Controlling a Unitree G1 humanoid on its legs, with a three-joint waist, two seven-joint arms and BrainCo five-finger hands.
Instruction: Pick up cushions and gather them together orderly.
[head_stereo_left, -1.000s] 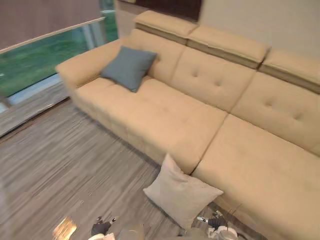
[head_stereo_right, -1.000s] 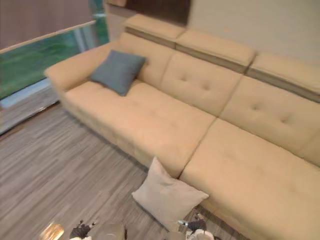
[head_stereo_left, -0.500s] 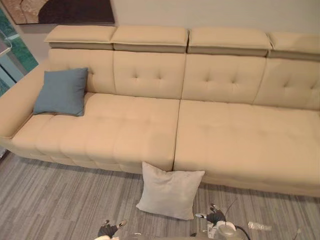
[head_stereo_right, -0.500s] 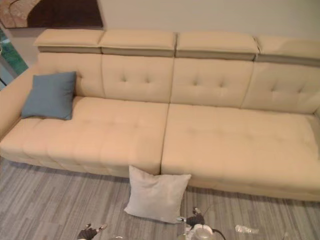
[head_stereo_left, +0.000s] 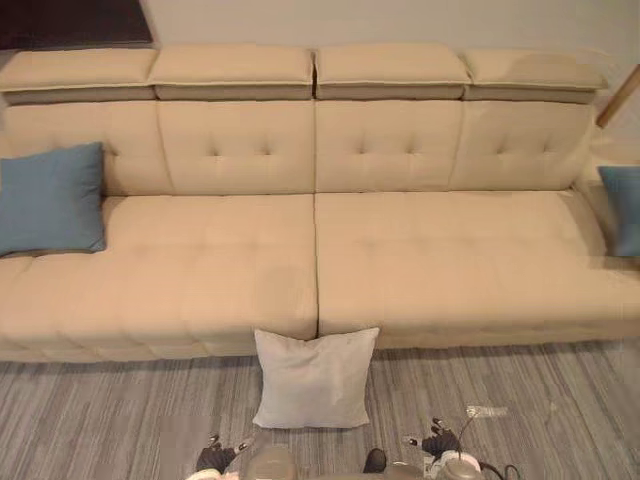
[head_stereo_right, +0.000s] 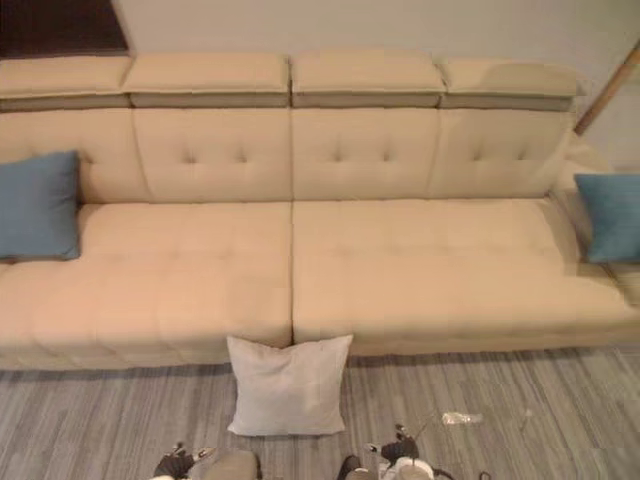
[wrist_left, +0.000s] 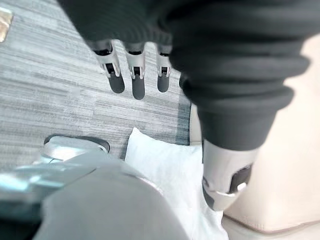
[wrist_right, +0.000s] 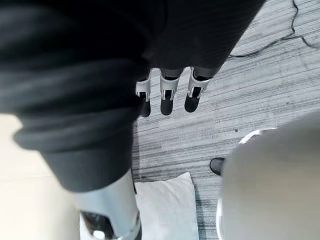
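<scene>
A white cushion (head_stereo_left: 315, 378) stands on the floor, leaning against the front of the beige sofa (head_stereo_left: 200, 270) at its middle seam. A blue cushion (head_stereo_left: 50, 198) rests at the sofa's left end, and a second blue cushion (head_stereo_right: 608, 216) sits at its right end. My left hand (wrist_left: 135, 75) hangs low above the floor with straight fingers and holds nothing; the white cushion (wrist_left: 165, 170) lies just beyond it. My right hand (wrist_right: 167, 95) also hangs with relaxed fingers, empty, close to the white cushion (wrist_right: 167, 207). Both hands show at the bottom edge of the eye views, left hand (head_stereo_left: 215, 458) and right hand (head_stereo_left: 435, 445).
The grey striped floor (head_stereo_left: 100, 410) runs in front of the sofa. A small clear bottle (head_stereo_left: 487, 411) lies on the floor to the right of the white cushion. A wooden pole (head_stereo_left: 618, 95) leans at the far right behind the sofa.
The camera has swung right: the sofa now faces me squarely, the white cushion sits centred, and the right-end blue cushion has come into view. Both hands stay low.
</scene>
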